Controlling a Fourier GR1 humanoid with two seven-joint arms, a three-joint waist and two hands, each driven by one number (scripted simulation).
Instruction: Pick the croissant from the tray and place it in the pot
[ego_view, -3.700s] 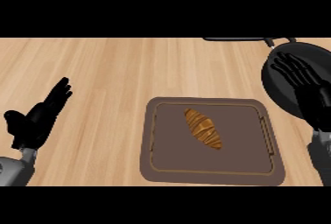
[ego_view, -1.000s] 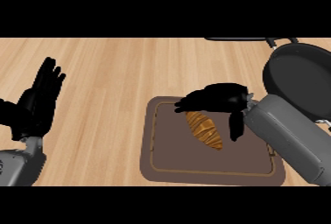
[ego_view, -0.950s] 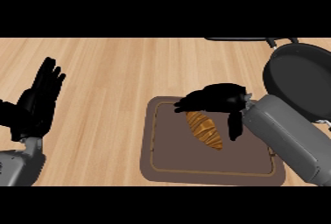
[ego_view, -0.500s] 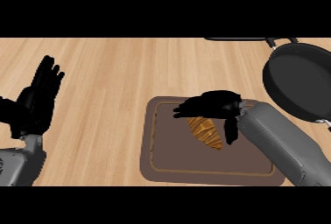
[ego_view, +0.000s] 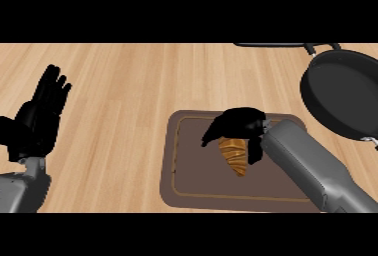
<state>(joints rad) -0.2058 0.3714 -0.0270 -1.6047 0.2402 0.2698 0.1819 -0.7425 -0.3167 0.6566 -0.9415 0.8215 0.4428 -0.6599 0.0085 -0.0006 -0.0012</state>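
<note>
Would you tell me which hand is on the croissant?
The right hand, curled over the croissant on the tray; the left hand rests open, far left.

The right forearm (ego_view: 314, 167) came in from the near right corner and slanted toward the far left, its grey sleeve ending at a wrist bent downward. The right hand (ego_view: 238, 125) was turned palm down with its fingers (ego_view: 211, 137) curled. They drooped on the left and the thumb dropped on the right, so the hand straddled the far end of the croissant (ego_view: 236, 160) and hid that tip. The left hand (ego_view: 38, 120) rested at the left edge, open, with straight fingers held together and pointing toward the far side. The left forearm (ego_view: 21, 189) showed only as a short grey stub in the near left corner.
</note>
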